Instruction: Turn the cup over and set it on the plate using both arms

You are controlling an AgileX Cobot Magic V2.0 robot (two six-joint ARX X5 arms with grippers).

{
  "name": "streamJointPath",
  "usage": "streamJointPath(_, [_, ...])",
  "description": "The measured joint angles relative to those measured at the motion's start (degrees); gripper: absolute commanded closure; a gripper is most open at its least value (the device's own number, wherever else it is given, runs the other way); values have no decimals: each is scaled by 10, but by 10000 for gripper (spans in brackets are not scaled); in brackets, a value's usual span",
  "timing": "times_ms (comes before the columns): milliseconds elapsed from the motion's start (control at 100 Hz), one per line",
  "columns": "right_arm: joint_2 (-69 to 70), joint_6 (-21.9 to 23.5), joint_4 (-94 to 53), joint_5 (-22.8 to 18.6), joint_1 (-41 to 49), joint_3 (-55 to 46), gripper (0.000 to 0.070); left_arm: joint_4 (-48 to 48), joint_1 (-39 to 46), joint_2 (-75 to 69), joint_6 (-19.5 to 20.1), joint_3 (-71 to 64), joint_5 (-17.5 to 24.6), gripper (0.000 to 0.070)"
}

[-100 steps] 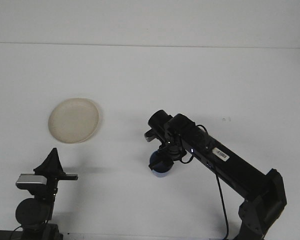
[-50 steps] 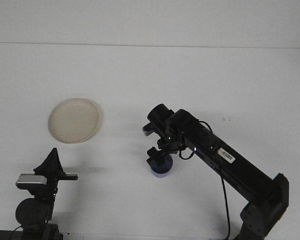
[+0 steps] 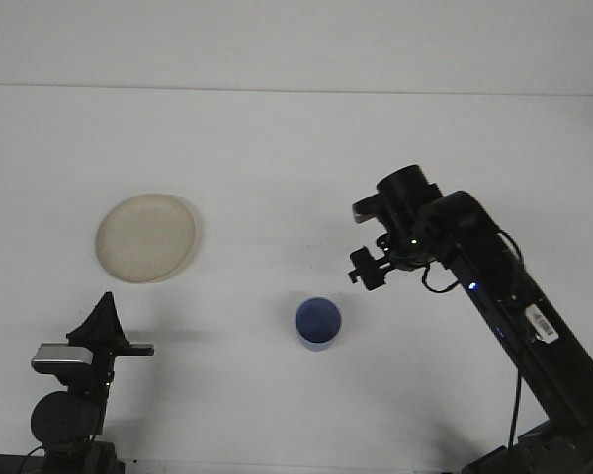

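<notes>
Matt cream plate [image 3: 145,237], glossy blue cup [image 3: 318,323]

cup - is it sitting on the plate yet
No, the blue cup stands on the bare table, well apart from the cream plate at the left.

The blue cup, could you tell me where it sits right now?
In the front view the blue cup stands alone on the white table, near centre, lower right of the plate and lower left of the right gripper.

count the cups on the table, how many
1. The blue cup stands upright, mouth up, near the table's middle front, right of the plate and apart from the right gripper. Nothing appears hidden.
</notes>
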Motion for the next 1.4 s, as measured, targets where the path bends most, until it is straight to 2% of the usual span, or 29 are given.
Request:
streamJointPath(240, [-97, -1, 31, 0, -108, -59, 238, 0, 0, 0, 0, 0, 0, 689])
streamJointPath(450, [-240, -2, 121, 0, -167, -187, 238, 0, 0, 0, 0, 0, 0, 689])
streamJointPath(770, [-452, 2, 293, 0, -171, -386, 239, 0, 0, 0, 0, 0, 0, 689])
streamJointPath(1100, [-604, 10, 527, 1, -171, -591, 239, 0, 0, 0, 0, 0, 0, 689])
streamJointPath(1259, [-638, 10, 593, 1, -171, -657, 239, 0, 0, 0, 0, 0, 0, 689])
streamJointPath(1399, [-643, 10, 614, 13, -171, -664, 239, 0, 0, 0, 0, 0, 0, 689])
